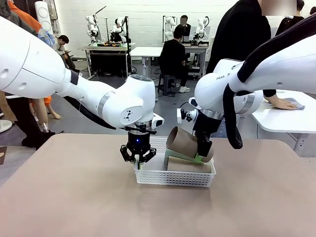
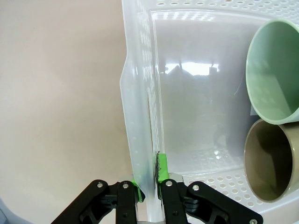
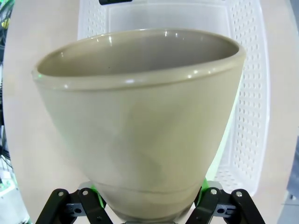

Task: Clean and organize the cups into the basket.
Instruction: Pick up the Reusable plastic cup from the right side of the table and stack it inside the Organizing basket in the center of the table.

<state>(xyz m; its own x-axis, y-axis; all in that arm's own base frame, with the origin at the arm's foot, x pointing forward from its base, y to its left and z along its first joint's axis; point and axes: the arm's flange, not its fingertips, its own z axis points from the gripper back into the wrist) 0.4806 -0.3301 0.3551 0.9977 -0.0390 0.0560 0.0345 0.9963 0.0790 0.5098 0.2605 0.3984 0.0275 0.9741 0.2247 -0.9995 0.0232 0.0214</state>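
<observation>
Left arm: reaches in from the left and hangs its left gripper (image 1: 138, 159) straight down at the left end of the basket (image 1: 173, 177).
Left fingers: pinched shut on the basket's left end wall; in the left wrist view the left gripper (image 2: 149, 186) has one green pad on the outside of the wall and one inside, the thin white plastic clamped between them.
Basket: a shallow white perforated tray sitting on the tan worktop (image 1: 74, 197), about mid-table, just left of the right arm's wrist.
Cups in the basket: a mint green cup (image 2: 275, 70) and a tan cup (image 2: 273, 161) lie on their sides at the basket's right end, mouths facing the left gripper, the green one touching the tan one. From the front, the green cup (image 1: 178, 154) shows as a strip behind the lying tan cup (image 1: 187, 165).
Held cup: another tan cup (image 1: 183, 143) is tilted above the basket's right half, mouth aimed up and left, just above the green one.
Right fingers: the right gripper (image 1: 206, 152) grips this cup near its base; in the right wrist view the green pads of the right gripper (image 3: 149, 205) press the narrow bottom of the tan cup (image 3: 140, 130) from both sides, with the basket (image 3: 247, 93) below.
Far right: a person's hand (image 1: 282, 103) rests on a cloth (image 1: 296, 102) on a neighbouring white table (image 1: 286, 121).
</observation>
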